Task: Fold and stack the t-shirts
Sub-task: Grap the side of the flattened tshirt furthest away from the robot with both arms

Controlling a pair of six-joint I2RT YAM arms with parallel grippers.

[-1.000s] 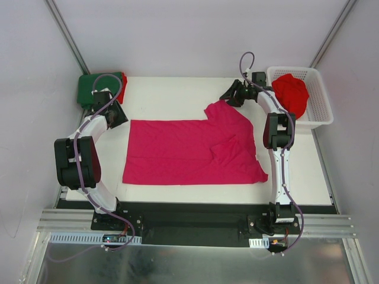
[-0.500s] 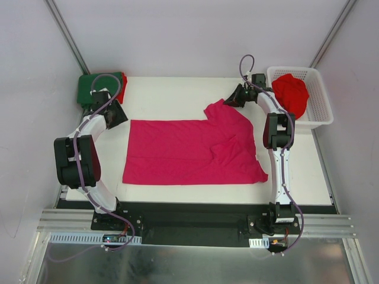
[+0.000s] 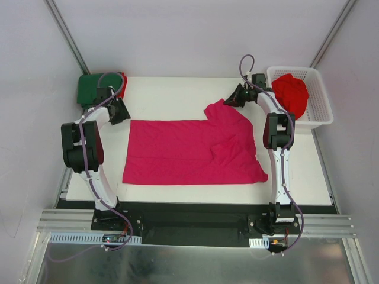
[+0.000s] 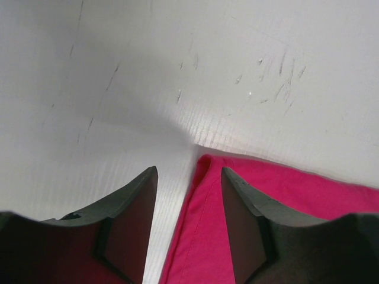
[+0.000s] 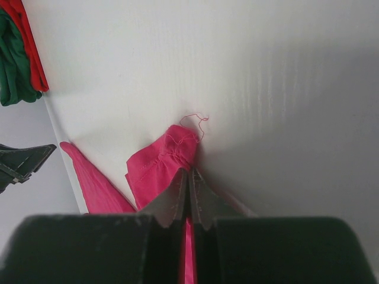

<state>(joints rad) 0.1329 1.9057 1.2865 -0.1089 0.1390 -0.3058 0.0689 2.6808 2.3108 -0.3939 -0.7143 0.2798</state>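
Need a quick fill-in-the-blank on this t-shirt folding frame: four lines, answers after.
1. The right end effector is shut on a bunched corner of the spread cloth t-shirt coloured ____.
2. The left end effector straddles that shirt's far left corner with its jaws ____.
3. The white plastic lattice basket holds a crumpled t-shirt coloured ____.
4. The folded dark green t-shirt lies at the white table's far ____ corner.
Missing: magenta-pink; open; red; left.

Left arm (image 3: 83,148) and right arm (image 3: 277,131) alike: slim white links (image 3: 279,173) between bulky black joint housings (image 3: 76,155), black bases (image 3: 106,220) on a black rail (image 3: 189,225). A thin purple cable (image 3: 243,60) loops along each arm. The fingers (image 4: 130,219) are dark grey, wedge-shaped, matte, tapering to thin tips
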